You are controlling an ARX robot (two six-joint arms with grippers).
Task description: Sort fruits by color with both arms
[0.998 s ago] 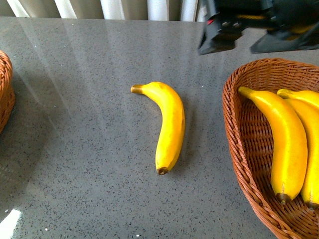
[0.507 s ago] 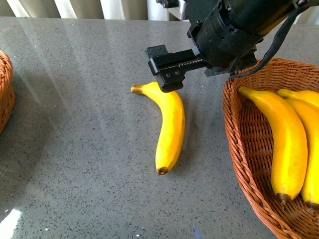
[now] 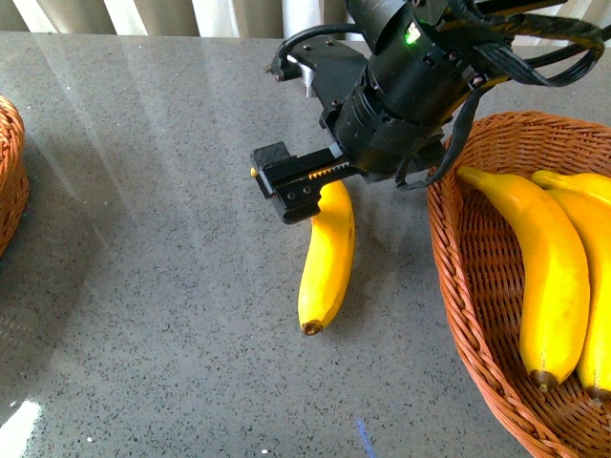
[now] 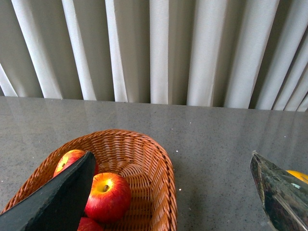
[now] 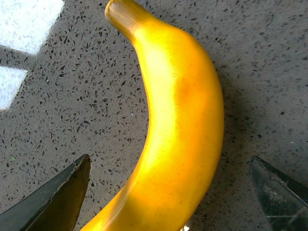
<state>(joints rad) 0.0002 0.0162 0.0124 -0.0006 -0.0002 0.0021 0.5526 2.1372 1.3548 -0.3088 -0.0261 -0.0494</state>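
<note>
The grey worktop (image 3: 143, 286) was overhung by the right arm, which had been swung in from the far edge and lowered within the last second. The right gripper (image 3: 298, 187) had thus been brought over the stem end of the loose banana (image 3: 327, 262), its jaws spread apart on either side and nothing clamped. The fruit lay just beside the right basket (image 3: 458, 286), so a grasp was judged imminent. The left gripper (image 4: 171, 166) was held above the apples (image 4: 108, 196), jaws apart and empty.

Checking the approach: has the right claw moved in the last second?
Yes. The right claw has come leftward and nearer, from beyond the basket to over the banana.
</note>
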